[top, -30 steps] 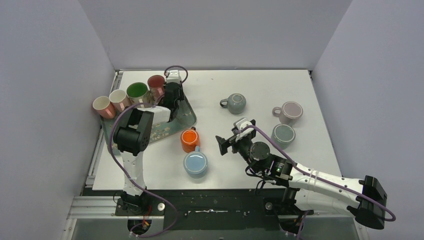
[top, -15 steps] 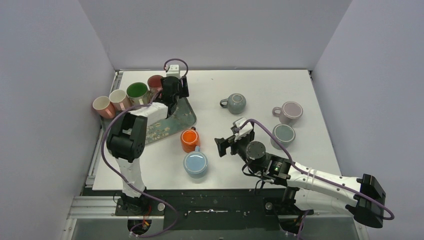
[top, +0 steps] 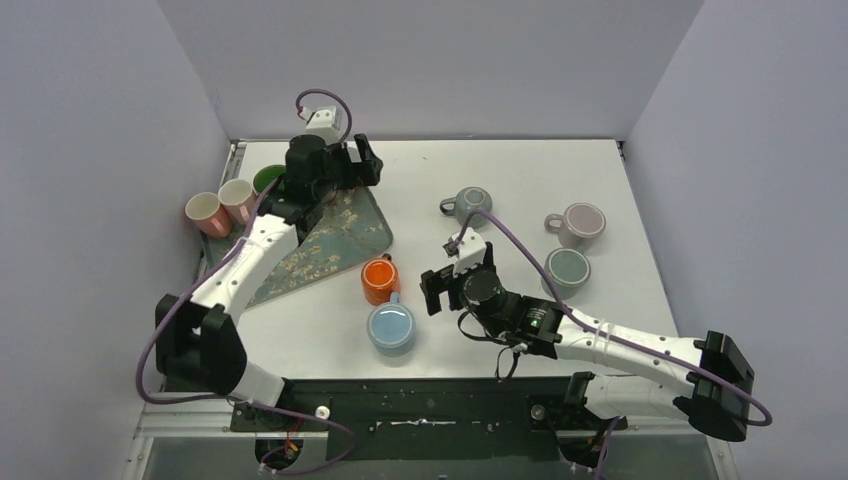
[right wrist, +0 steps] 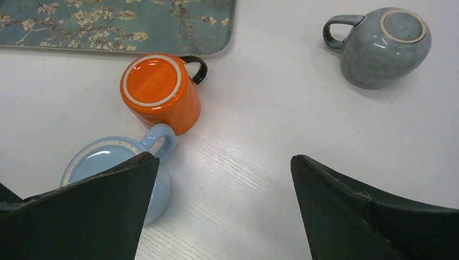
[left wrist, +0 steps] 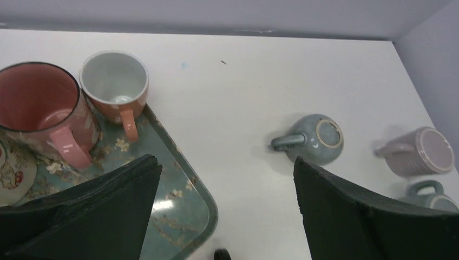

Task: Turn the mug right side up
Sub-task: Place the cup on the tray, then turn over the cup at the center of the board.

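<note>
The orange mug stands upside down near the tray, with the blue mug just beside it. The right gripper and left gripper gape wide, empty. A careless grab could shove the blue mug.

A tray lay on the left side of the bench, with mugs on its far end. Two mugs sat close together in front of it. Three more stood spread out on the right.
</note>
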You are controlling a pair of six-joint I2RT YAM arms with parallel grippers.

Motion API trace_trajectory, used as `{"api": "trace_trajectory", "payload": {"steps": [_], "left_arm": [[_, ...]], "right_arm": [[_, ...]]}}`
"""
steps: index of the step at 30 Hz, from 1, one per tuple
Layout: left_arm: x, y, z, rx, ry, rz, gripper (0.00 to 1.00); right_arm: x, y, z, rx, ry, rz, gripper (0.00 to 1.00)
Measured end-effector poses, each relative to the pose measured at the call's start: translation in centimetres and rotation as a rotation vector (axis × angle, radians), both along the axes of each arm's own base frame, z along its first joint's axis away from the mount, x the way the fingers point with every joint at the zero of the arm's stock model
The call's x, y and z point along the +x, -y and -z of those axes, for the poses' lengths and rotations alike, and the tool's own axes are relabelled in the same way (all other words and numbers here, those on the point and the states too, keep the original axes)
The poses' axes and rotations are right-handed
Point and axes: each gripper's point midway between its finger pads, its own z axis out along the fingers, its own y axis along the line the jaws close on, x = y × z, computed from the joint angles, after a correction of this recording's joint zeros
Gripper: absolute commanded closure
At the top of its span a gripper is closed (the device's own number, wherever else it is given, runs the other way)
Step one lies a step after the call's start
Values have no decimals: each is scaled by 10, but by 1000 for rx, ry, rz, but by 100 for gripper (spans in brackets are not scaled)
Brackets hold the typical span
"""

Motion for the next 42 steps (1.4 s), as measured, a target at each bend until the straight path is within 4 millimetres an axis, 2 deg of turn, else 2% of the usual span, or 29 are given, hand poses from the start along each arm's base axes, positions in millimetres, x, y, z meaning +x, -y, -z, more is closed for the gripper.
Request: {"api": "trace_trajectory", "payload": {"steps": [2,5,10,13,16,18,21,24,29,32,36,42], "left_arm": [[-24,-1,-5,-12,-17,37,3],[-61,-6,0,-13,-54,77,3],[-118,-25,28,8,-123,89,3],[-145,-39,49,27,-146,71,3],[-162,-53,62,52,-161,37,3],[-169,-61,64,69,-155,12,3],[-175,-73,56,92,-120,-29,3],[-181,-88,41,108,-62,-89,3],[-193,-107,19,101,33,-163,3],[-198,-113,13,95,66,-188,3],[-202,-119,8,90,99,-210,3],[-203,-130,3,80,126,-248,3]], "right_arm": [[-1,-4,4,-8,-33,-8,0],[-4,-10,11,-16,-80,-27,0],[-9,-24,23,-8,-159,-52,0],[-11,-35,32,2,-211,-61,2],[-11,-46,41,4,-258,-58,5],[-10,-55,47,3,-286,-56,6],[-8,-65,53,5,-314,-54,10],[-5,-72,56,1,-325,-54,15],[0,-88,65,-20,-352,-58,19],[3,-100,79,-43,-388,-55,19],[1,-105,97,-82,-440,-48,20],[-1,-113,102,-107,-477,-50,24]]}}
